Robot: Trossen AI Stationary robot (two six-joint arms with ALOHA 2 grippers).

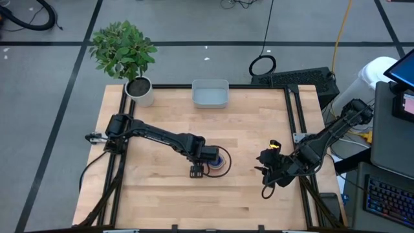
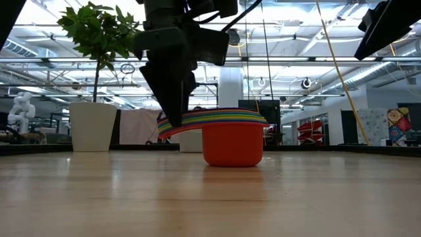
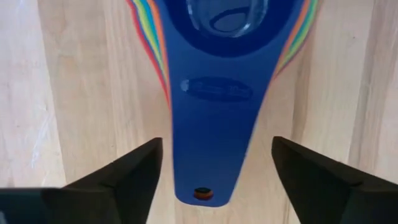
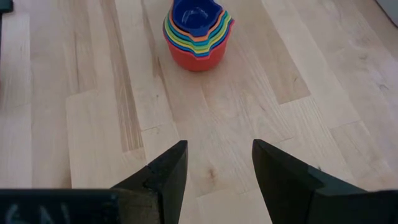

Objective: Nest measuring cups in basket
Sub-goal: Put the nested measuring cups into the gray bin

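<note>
The measuring cups [image 1: 220, 161] sit nested in one stack on the table's middle, red outermost at the bottom and dark blue innermost [image 4: 198, 34]. The stack rests on the red cup's base [image 2: 232, 150], with the fanned handles sticking out to one side. My left gripper [image 3: 217, 168] is open and points down over the handles. Its fingers stand on either side of the top dark blue handle [image 3: 214, 118], with a gap on both sides. My right gripper [image 4: 219, 162] is open and waits near the table's right edge [image 1: 265, 171]. The pale grey-blue basket [image 1: 210, 94] stands at the far edge.
A round white plant pot [image 1: 141, 90] with a leafy plant stands at the far left corner, next to the basket. Bare wood lies between the stack and the basket. Black rails run along the table's left and right edges.
</note>
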